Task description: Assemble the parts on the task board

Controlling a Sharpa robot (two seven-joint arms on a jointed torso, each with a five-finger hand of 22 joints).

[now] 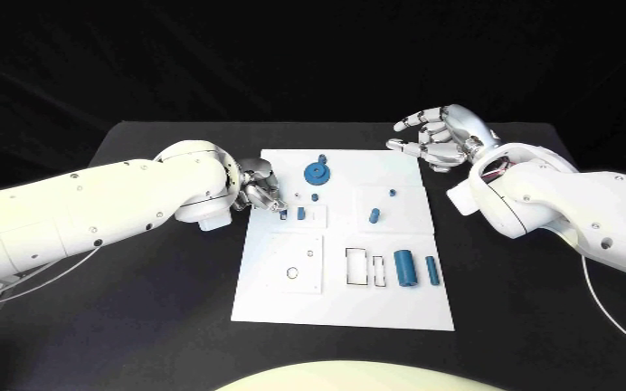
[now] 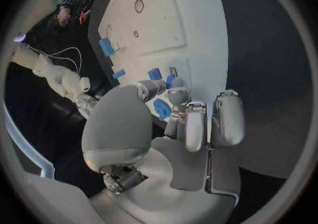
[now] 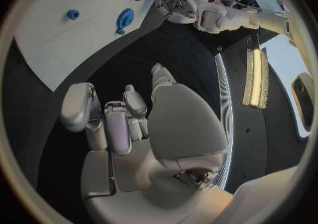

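The white task board [image 1: 346, 296] lies in the middle of the black table. My left hand [image 1: 257, 187] is at the board's left edge, and its thumb and a finger pinch a small blue part [image 1: 285, 214], seen at the fingertips [image 2: 170, 80]. A second small blue block [image 1: 301, 214] sits just beside it. A blue gear-like disc [image 1: 317, 174] lies near the board's far edge. My right hand [image 1: 443, 138] hovers past the far right corner of the board, fingers apart and holding nothing. The right wrist view shows the same hand [image 3: 126, 123] with nothing in it.
More blue parts lie on the board: a peg [image 1: 374, 215], a tiny piece [image 1: 393, 194], a thick cylinder [image 1: 406, 268] and a thinner bar [image 1: 433, 271] by rectangular slots [image 1: 356, 266]. A square plate with a round hole [image 1: 291, 272] sits front left.
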